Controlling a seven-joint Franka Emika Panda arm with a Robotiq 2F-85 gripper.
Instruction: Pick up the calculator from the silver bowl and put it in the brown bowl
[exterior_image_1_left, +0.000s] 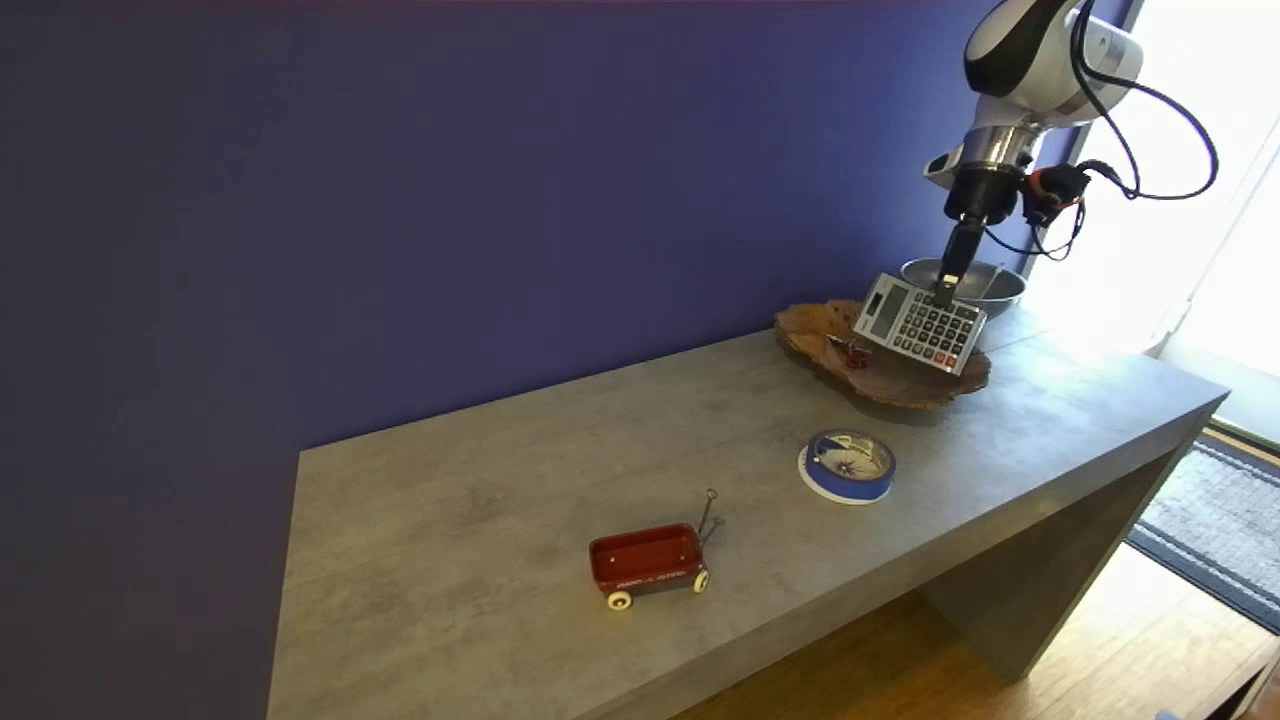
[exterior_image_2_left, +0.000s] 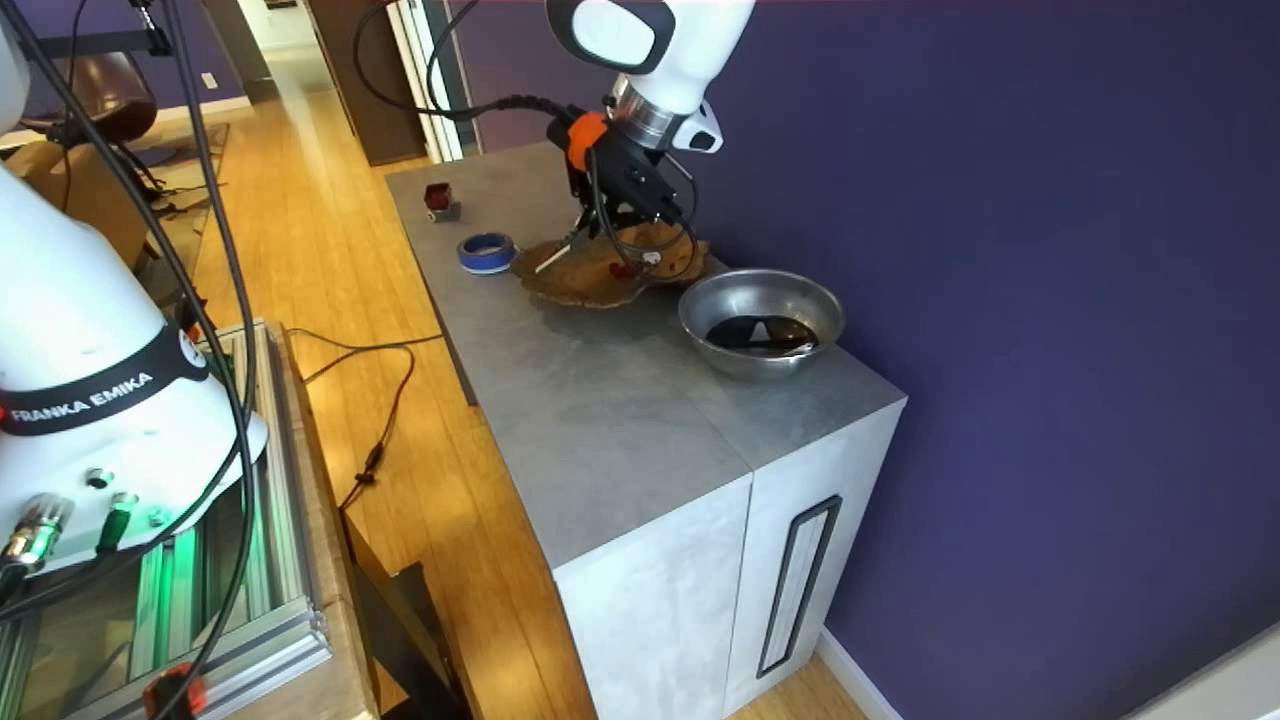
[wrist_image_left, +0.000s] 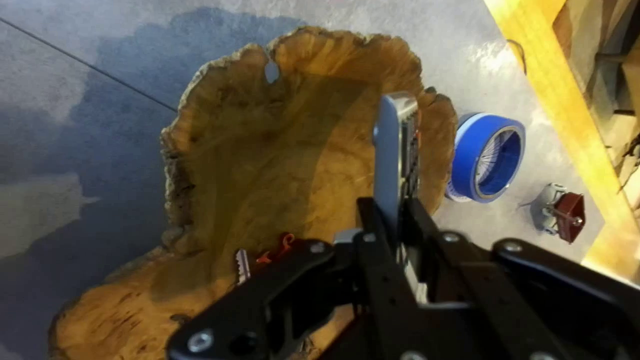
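Pinching the calculator (wrist_image_left: 387, 155) between the fingers (wrist_image_left: 376, 262) of the gripper (wrist_image_left: 391, 209), above the brown bowl (wrist_image_left: 250, 167) — showing keypad (exterior_image_1_left: 934, 329) and display (exterior_image_1_left: 888, 311) in an exterior view — nearly edge-on in the wrist view.

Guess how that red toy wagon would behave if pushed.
The red toy wagon would probably roll lengthwise, standing on pale wheels. Its thin, raised handle might bend if caught. Tipping seems unlikely given its low build.
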